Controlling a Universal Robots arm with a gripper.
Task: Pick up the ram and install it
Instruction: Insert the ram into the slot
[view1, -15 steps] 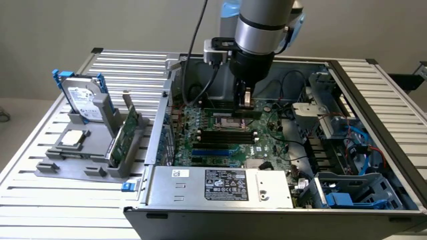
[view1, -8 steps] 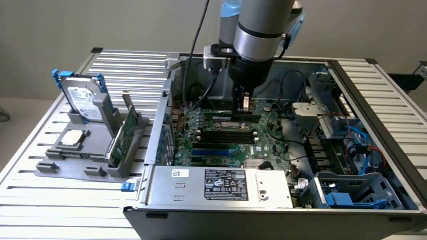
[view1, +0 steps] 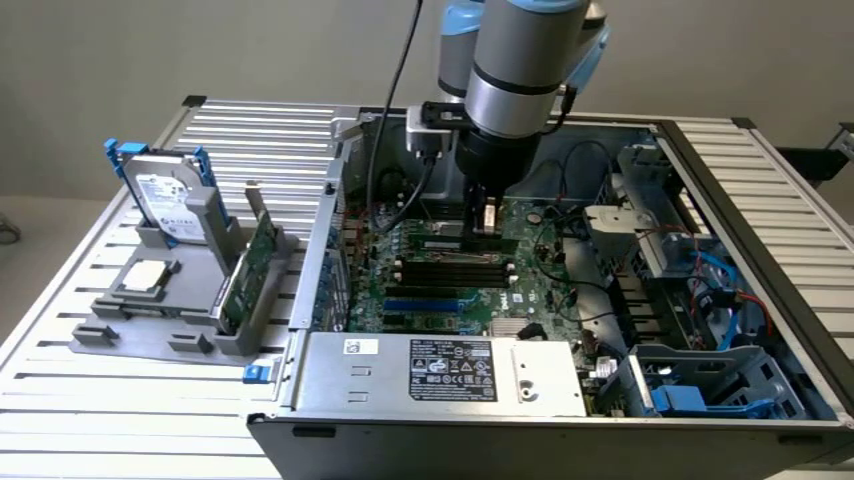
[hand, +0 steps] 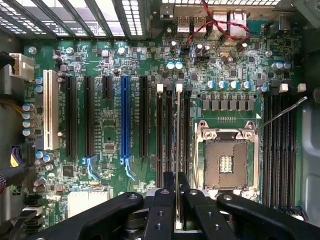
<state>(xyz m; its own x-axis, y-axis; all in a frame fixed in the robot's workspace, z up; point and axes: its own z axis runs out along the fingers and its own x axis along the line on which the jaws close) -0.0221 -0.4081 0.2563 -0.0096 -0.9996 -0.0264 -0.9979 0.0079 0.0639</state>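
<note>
Now your hand is pinching the ram on edge inside the open computer case, just above the black memory slots of the motherboard, beside the processor socket.

The ram, a slim board seen edge-on, stands upright on its long edge, pinched in the gripper, lined up along the black memory slots just beside the processor socket
</note>
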